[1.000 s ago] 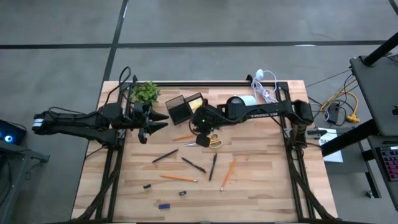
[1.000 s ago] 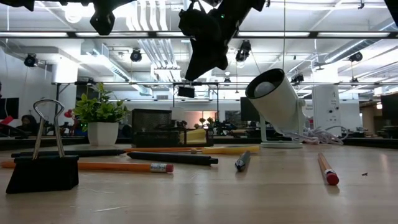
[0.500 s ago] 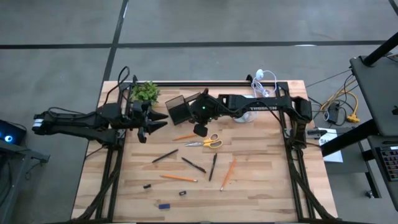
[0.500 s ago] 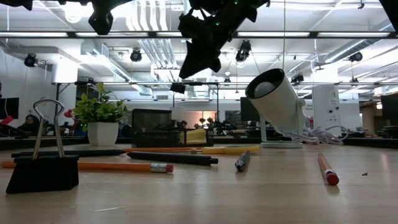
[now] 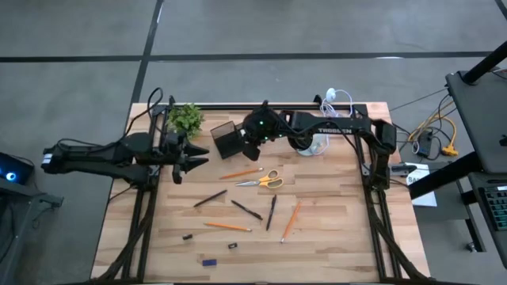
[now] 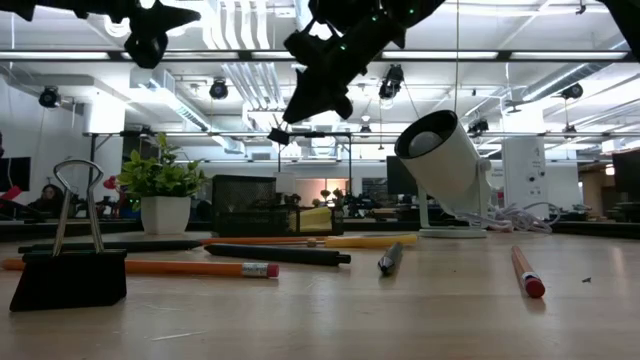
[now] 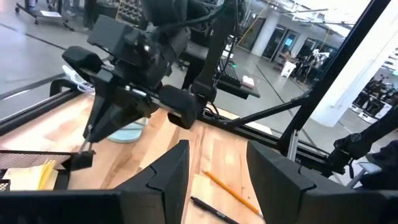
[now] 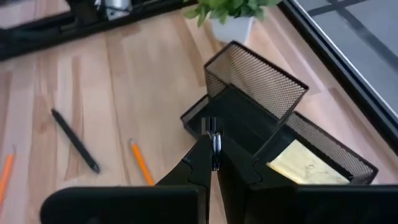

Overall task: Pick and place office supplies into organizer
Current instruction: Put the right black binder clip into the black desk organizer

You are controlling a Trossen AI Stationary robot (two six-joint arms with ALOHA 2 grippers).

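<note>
Holding small binder clip point(image 8: 214, 142) pinched in my right gripper point(image 8: 213, 163) above organizer point(image 8: 249, 127), frame centre; yellow sticky-note block point(image 8: 303, 165) inside. My left gripper point(image 7: 214, 163) spread, empty, left of surface point(image 5: 333, 229).

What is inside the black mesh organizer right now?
The organizer holds a yellow sticky-note block in one compartment. The right gripper, shut on a small binder clip, hides part of the low front tray; the tall bin's bottom is unseen.

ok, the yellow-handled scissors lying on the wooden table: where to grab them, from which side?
Take the yellow-handled scissors from straight above, at the narrow neck where blades meet handles. They lie flat, apparently closed, blades pointing toward the left arm's side, with bare wood on both long sides. So the hand's fingers could probably straddle them crosswise. An orange pencil lies close alongside.
</note>
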